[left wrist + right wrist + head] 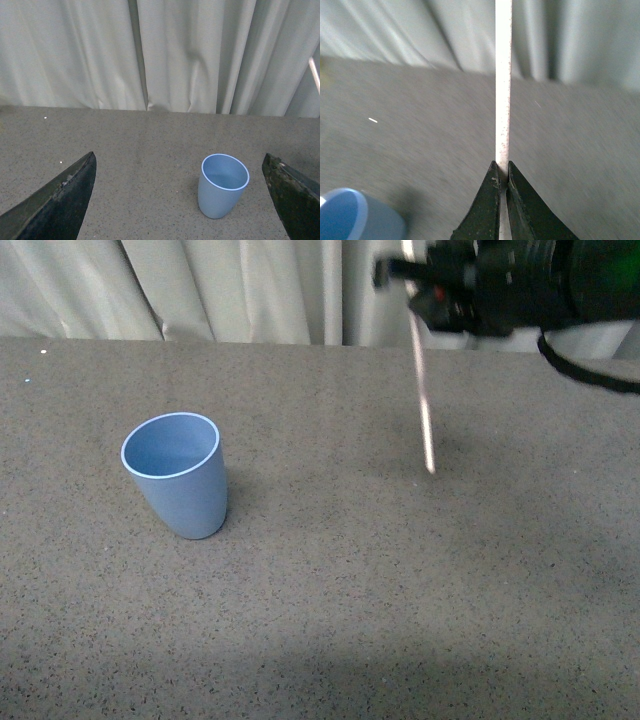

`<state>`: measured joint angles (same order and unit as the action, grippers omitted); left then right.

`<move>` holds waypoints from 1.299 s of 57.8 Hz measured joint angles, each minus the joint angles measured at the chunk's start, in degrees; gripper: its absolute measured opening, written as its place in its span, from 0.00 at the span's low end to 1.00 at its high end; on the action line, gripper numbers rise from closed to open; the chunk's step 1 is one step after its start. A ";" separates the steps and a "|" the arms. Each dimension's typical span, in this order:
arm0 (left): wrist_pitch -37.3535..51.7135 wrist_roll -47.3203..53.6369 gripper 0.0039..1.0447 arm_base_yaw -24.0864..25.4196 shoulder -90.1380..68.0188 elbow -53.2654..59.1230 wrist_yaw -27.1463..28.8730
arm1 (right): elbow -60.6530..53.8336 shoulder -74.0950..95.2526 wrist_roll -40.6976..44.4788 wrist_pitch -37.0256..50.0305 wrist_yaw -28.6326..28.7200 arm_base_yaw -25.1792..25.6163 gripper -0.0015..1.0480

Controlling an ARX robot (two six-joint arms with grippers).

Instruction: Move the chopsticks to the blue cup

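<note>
blue cup (178, 480): matt, smooth, plastic-looking, paler rim | chopsticks (503, 75): pale wood look, fine dark specks, dull | table (400, 590): grey-brown speckled, stone-like grain, matt | curtain (190, 55): pale cloth, soft folds | right gripper (503, 172): black, matt, rough edges

soft, even, rather dim light falls on the desk (350, 620) in the front view, with no glare. the cup (175, 480) throws a faint, diffuse shadow toward the right edge, and a darker band lies along the near edge. the chopstick (424, 410) is a pale smeared streak with a dim shadow patch beside it; the right arm (520, 280) is dark and blurred. the left wrist view is sharp, its curtain (190, 55) brightest, the left fingers (55, 205) nearly black. the right wrist view is streaked with motion blur across desk and cup; only the right fingers (490, 205) and chopstick are fairly crisp.
</note>
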<state>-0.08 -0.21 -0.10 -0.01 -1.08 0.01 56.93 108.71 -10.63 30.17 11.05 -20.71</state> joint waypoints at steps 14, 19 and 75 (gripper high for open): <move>0.00 0.00 0.94 0.00 0.00 0.00 0.00 | -0.22 0.11 -0.09 17.73 10.73 -7.37 0.01; 0.00 0.00 0.94 0.00 0.00 0.00 0.00 | 0.66 2.62 -1.27 20.98 13.05 -8.87 0.01; 0.00 0.00 0.94 0.00 0.00 0.00 0.00 | 8.55 21.09 2.16 26.64 12.98 -14.91 0.32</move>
<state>-0.08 -0.21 -0.10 -0.01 -1.08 0.01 65.47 129.80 -8.47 56.82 24.03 -35.62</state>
